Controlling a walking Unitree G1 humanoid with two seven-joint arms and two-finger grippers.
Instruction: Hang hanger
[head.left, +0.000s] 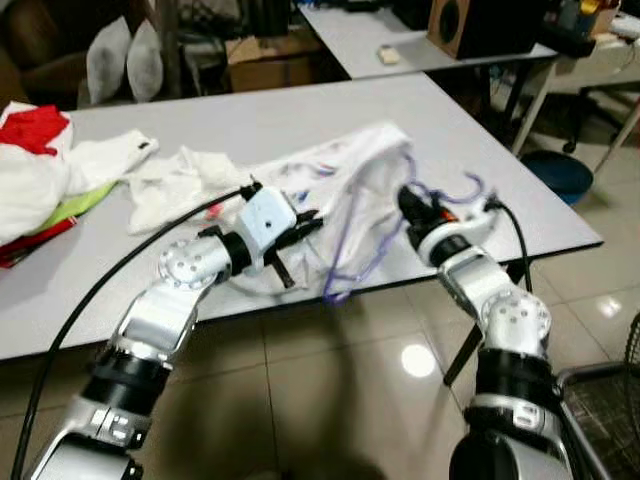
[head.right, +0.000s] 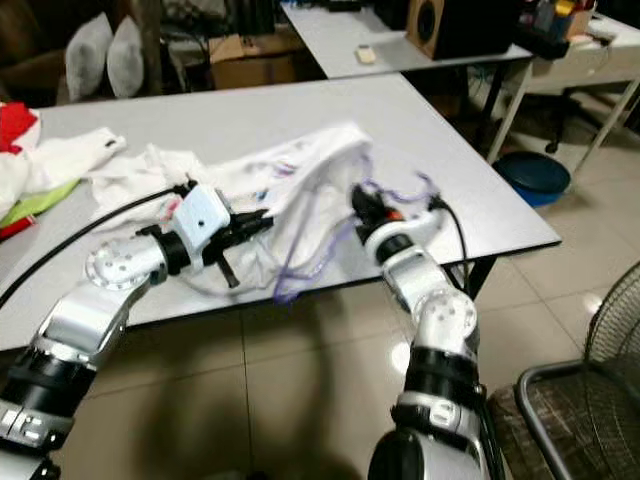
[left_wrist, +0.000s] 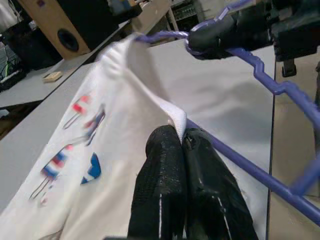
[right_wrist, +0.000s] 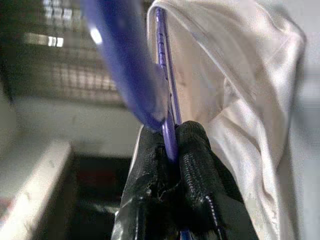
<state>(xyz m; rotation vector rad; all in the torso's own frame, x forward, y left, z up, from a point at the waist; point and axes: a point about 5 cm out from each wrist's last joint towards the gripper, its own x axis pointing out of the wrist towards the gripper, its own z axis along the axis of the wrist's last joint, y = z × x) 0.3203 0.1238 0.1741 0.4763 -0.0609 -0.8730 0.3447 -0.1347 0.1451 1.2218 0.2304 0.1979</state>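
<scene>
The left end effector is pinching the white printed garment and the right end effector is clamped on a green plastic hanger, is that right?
Not quite. The hanger is purple plastic, not green; the right wrist view shows it clamped in the right end effector. The left end effector is indeed pinching the white printed garment.

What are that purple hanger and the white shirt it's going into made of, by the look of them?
The hanger looks like moulded plastic: glossy purple, thin, with stepped notches along its arm. The shirt seems a soft woven or knit cloth, perhaps cotton: matte white, creased, folding limply, with small printed marks. The left gripper pinches the shirt's edge; the right gripper clamps the hanger.
</scene>
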